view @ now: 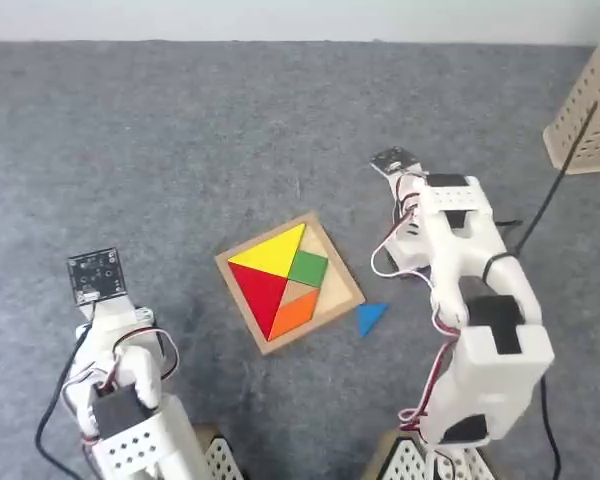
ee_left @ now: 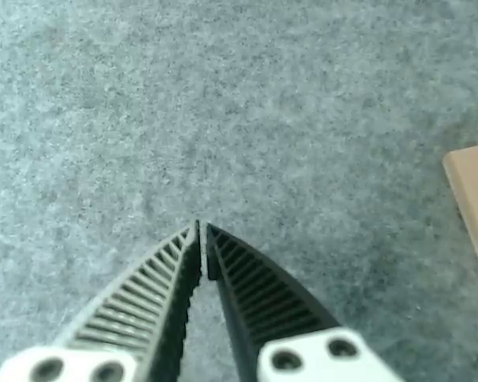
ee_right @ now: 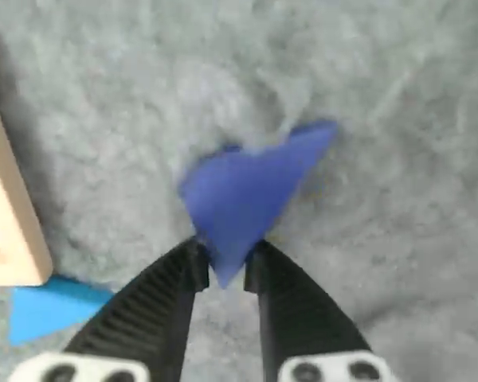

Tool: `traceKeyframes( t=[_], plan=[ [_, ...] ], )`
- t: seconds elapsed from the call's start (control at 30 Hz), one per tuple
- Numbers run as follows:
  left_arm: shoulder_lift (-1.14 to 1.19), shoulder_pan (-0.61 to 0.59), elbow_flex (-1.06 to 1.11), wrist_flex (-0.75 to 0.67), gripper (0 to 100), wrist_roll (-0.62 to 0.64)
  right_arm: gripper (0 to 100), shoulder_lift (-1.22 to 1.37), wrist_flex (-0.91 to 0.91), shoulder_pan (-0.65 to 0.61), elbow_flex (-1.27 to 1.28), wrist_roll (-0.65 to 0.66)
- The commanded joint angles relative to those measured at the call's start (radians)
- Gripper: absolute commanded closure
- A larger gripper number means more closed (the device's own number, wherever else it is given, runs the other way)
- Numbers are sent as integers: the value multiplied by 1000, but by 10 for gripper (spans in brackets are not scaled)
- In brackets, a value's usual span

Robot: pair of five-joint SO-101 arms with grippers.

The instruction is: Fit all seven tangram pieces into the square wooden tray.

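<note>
The right gripper (ee_right: 223, 259) is closed on only one corner of the dark blue triangle (ee_right: 247, 187), just above the grey carpet (view: 160, 150). This is the main risk, I think: with so little of the piece between the jaws, it can turn around the pinched corner or slip out when the arm carries it. It would then arrive at the wooden tray (view: 320, 322) at a wrong angle and catch on the rim. A push on the rim could also shift the tray, because nothing seems to fix it on the carpet. The light blue triangle (view: 371, 317) lies on the carpet just beside the tray, on the side of the right arm, so a low pass could knock it away. The left gripper (ee_left: 201, 231) is closed on nothing over bare carpet, apart from the tray, and it cannot steady anything from there. By count, there is one tray and two blue triangles outside it. Four coloured pieces lie inside: a yellow triangle (view: 275, 255), a red triangle (view: 260, 295), a green square (view: 308, 268) and an orange piece (view: 295, 315). A pale patch (view: 300, 292) between the green and the orange may be the seventh piece or an open gap; I cannot tell.
</note>
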Motion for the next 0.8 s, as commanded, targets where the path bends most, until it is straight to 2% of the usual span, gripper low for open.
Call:
traceKeyframes(
  t=[0.0, 0.17, 0.3, 0.53, 0.77],
  plan=[
    [-8, 5, -8, 6, 987, 14, 915, -165, 65, 1, -2, -91],
    [-8, 5, -8, 6, 987, 14, 800, -323, 84, -58, -2, -226],
    [-8, 5, -8, 6, 987, 14, 768, -317, 97, -140, -38, -275],
    [-8, 5, -8, 6, 987, 14, 768, -33, 58, -173, -181, -278],
    [-8, 5, -8, 6, 987, 14, 768, 163, 56, -111, -247, -276]
  ],
)
